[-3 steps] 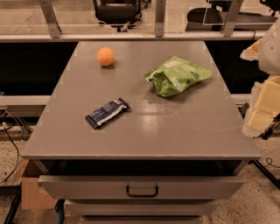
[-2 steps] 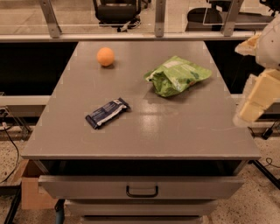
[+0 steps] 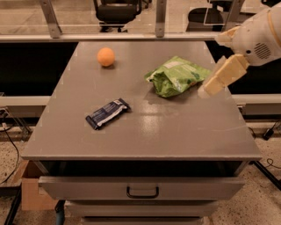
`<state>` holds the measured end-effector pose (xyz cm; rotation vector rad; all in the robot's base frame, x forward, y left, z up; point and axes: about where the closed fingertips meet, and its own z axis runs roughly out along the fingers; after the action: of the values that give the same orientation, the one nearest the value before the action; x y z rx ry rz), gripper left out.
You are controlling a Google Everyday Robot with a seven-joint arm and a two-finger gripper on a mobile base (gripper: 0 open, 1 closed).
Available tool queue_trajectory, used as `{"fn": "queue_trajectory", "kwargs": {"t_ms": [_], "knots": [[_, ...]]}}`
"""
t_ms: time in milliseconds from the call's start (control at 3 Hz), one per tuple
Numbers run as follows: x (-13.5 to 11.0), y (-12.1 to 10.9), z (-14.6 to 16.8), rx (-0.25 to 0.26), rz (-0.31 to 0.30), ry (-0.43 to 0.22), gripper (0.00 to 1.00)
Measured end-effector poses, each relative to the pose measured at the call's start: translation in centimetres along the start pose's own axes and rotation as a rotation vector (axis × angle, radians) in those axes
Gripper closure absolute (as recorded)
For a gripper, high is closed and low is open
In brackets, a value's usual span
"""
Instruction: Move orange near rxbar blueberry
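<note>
Grey worktop point(image 3: 175, 132), drawer point(image 3: 142, 186) pulled open at 6 o'clock. Speckled floor point(image 3: 263, 206), cardboard box point(image 3: 30, 193) at 8. Office chair point(image 3: 116, 11) behind metal rail point(image 3: 131, 38) at 12. Gripper point(image 3: 210, 88) at 3.

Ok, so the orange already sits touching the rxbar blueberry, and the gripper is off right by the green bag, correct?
No: the camera view shows the orange far back on the left, well apart from the rxbar blueberry nearer the front. The gripper is at the right by the green bag.
</note>
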<state>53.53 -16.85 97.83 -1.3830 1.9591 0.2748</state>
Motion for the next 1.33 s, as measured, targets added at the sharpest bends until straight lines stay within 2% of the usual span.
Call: {"fn": "queue_trajectory", "kwargs": {"t_ms": [333, 667, 1333], "knots": [[-1.9, -2.2, 2.8, 0.039, 0.024, -0.123, 0.00], [-4.5, -4.1, 5.4, 0.065, 0.032, -0.217, 0.00], [-5.0, -4.6, 6.1, 0.095, 0.042, -0.252, 0.00]]}}
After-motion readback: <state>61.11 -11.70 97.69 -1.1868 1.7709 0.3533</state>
